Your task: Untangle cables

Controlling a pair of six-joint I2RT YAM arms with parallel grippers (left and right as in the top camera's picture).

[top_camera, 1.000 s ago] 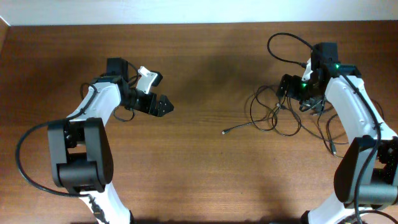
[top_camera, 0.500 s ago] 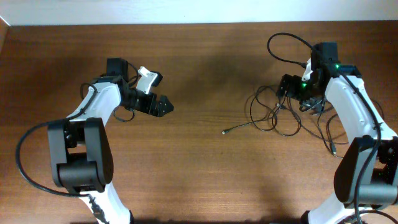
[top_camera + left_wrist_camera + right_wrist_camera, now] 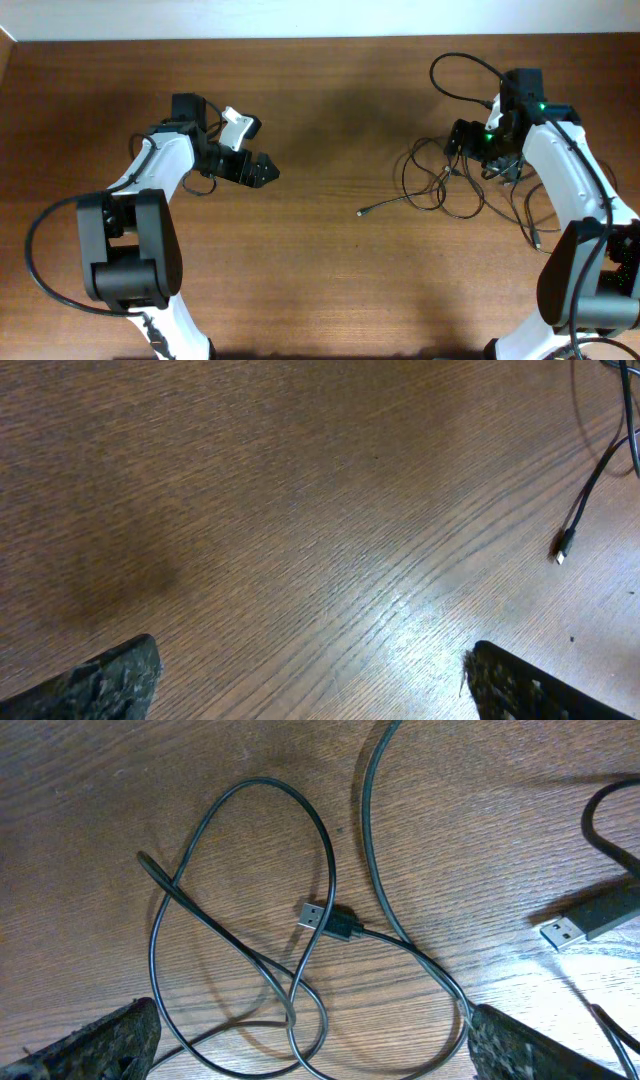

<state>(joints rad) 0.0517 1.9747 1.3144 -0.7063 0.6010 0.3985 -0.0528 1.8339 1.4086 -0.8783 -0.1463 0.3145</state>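
Cables point(image 3: 443, 187) are noted in a loose tangle on the right half of the wooden table point(image 3: 320, 290), under and beside the right gripper point(image 3: 462, 142). One strand runs out toward the table centre and ends in a free plug tip point(image 3: 362, 211). The right gripper is seen with jaws spread wide and nothing between them, poised over the tangle. In its wrist view a crossed loop point(image 3: 258, 782) and a USB plug point(image 3: 318, 914) are framed between the fingers point(image 3: 90, 1045), with a second plug point(image 3: 585, 923) off to the right. The left gripper point(image 3: 268, 170) is likewise fully parted and empty, well apart from the cables over bare wood, and only the free plug tip is caught at the edge of its wrist view. The step in hand is judged to be the choice of a first strand. The grasp is best made just behind the USB plug, where the strand lies clear, and not at a crossing, where two strands could be pinched together. The plug should then be led back through the loop rather than pulled outward, since a straight pull is likely to tighten the tangle. The left arm could be brought over to take the outlying strand. No brand, label or legible writing is found on cables, plugs or arms. Only green indicator lights point(image 3: 541, 105) are seen on the right arm.
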